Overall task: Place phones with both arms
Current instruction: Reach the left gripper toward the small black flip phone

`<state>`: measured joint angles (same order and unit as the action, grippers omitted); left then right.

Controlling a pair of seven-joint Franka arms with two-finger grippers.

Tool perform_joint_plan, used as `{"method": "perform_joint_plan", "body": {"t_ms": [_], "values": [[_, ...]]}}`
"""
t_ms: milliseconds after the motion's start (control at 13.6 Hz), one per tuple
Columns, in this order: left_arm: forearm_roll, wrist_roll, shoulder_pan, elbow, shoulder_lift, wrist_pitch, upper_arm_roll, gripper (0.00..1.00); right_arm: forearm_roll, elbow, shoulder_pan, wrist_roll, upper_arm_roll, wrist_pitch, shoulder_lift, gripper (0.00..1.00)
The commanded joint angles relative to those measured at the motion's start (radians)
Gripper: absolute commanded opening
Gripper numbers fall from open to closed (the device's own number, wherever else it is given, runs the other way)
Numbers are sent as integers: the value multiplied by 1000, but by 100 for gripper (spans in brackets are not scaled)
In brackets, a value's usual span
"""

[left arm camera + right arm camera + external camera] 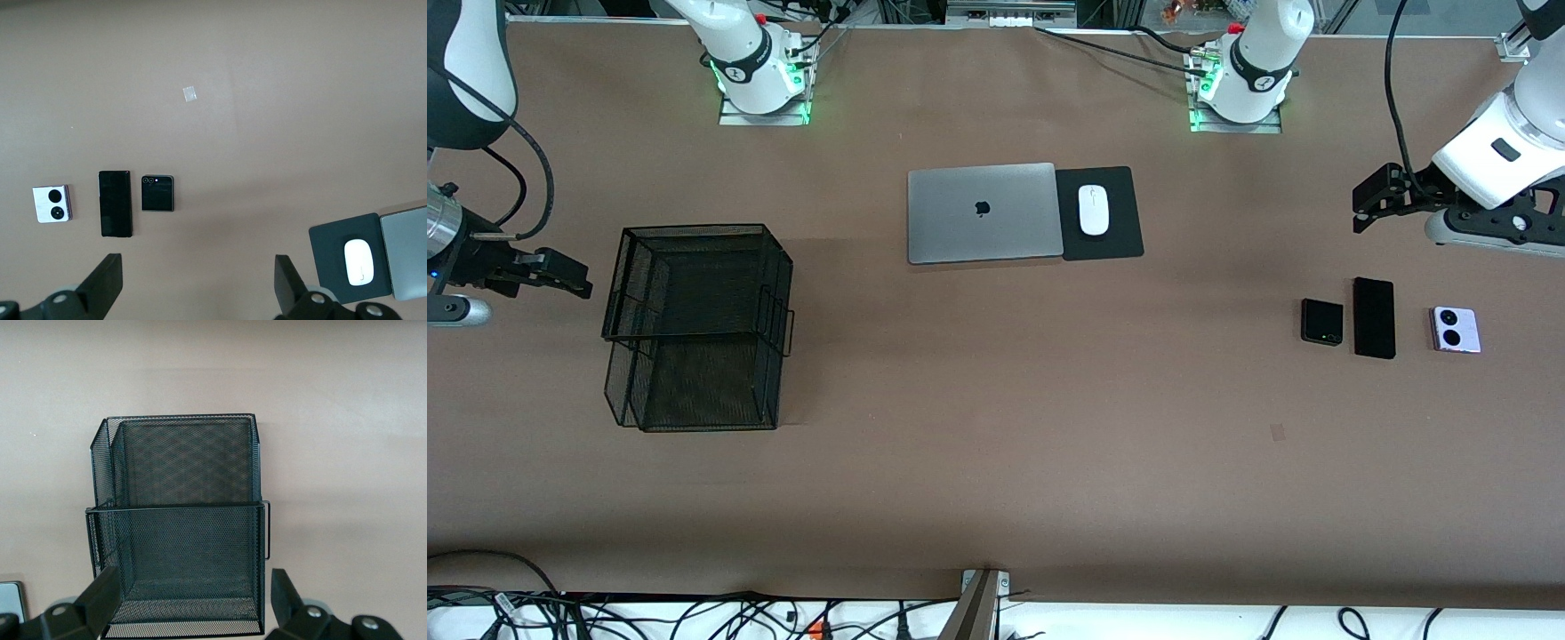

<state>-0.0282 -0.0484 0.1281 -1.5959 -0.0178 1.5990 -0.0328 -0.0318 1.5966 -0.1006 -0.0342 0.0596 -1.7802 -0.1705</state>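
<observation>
Surface: brown matte table top [996, 462] runs from one arm's end to the other, with loose cables along the edge nearest the front camera.
Phones: three handsets lie flat in a row toward the left arm's end of the table, close to one another but not touching.
Long phone: long black slab phone [1374, 317] is the middle one of the row.
Folded phone: small squarish black folded phone [1321, 321] lies just beside the slab, on the side toward the laptop; two small lenses show at one corner in the left wrist view [157, 193].
Lilac phone: squarish lilac-white phone with two black circles [1456, 329] lies beside the slab, on the side toward the table's end.
Left gripper: black two-finger left gripper [1376, 197] hangs in the air over bare table near the phones, jaws spread wide, nothing between them.
Right gripper: black two-finger right gripper [560, 273] hangs at the right arm's end, just beside the basket, jaws wide apart and holding nothing.
Basket: black wire-mesh two-tier basket [698, 324] stands on the table toward the right arm's end, well apart from the phones.
Laptop: closed silver laptop [984, 213] lies mid-table, nearer the arm bases.
Mouse: white oval mouse [1093, 210] rests on a black rectangular mouse pad [1120, 233] touching the laptop's edge.
Tape: small pale square of tape [190, 95] is stuck to the table, nearer the front camera than the phones.
</observation>
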Motion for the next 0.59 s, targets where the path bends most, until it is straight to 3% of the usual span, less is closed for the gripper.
{"method": "perform_joint_plan", "body": {"t_ms": [0,516], "values": [[16,-28,-18,-15,2,16,-2,100,-7,-10,-2,20,5,13,-1,100],[7,-27,-30,-15,-17,10,1,100,-13,-20,-1,17,8,15,-4,100]]}}
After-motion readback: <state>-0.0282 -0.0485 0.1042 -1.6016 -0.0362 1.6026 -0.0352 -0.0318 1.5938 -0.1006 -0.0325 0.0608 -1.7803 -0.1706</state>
